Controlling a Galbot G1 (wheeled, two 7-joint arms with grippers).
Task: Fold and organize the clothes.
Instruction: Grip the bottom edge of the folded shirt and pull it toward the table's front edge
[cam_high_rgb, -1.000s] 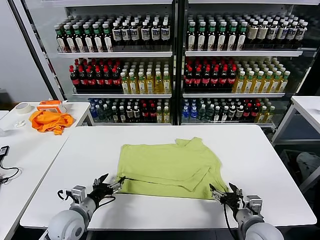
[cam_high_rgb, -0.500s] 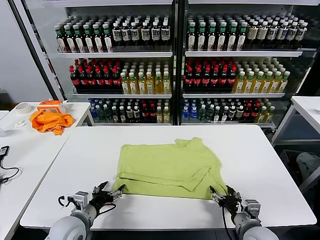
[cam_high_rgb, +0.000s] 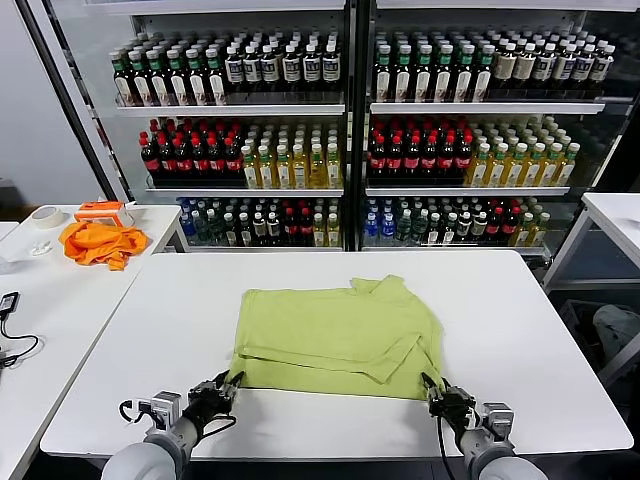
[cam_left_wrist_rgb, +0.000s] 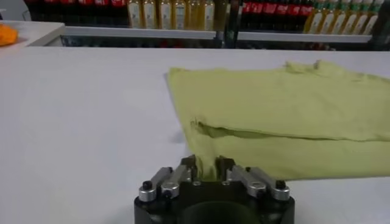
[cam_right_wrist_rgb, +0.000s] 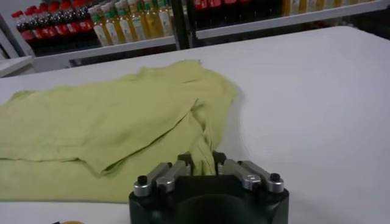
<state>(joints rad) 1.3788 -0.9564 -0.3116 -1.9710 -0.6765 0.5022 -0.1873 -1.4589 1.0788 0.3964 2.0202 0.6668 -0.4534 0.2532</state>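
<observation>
White tabletop (cam_high_rgb: 520, 330) carries the folded lime-green cotton T-shirt (cam_high_rgb: 335, 335). We see left gripper (cam_high_rgb: 222, 385) and right gripper (cam_high_rgb: 437, 392) each pinching its near hem.

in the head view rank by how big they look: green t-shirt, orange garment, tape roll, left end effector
1. green T-shirt
2. left end effector
3. orange garment
4. tape roll
</observation>
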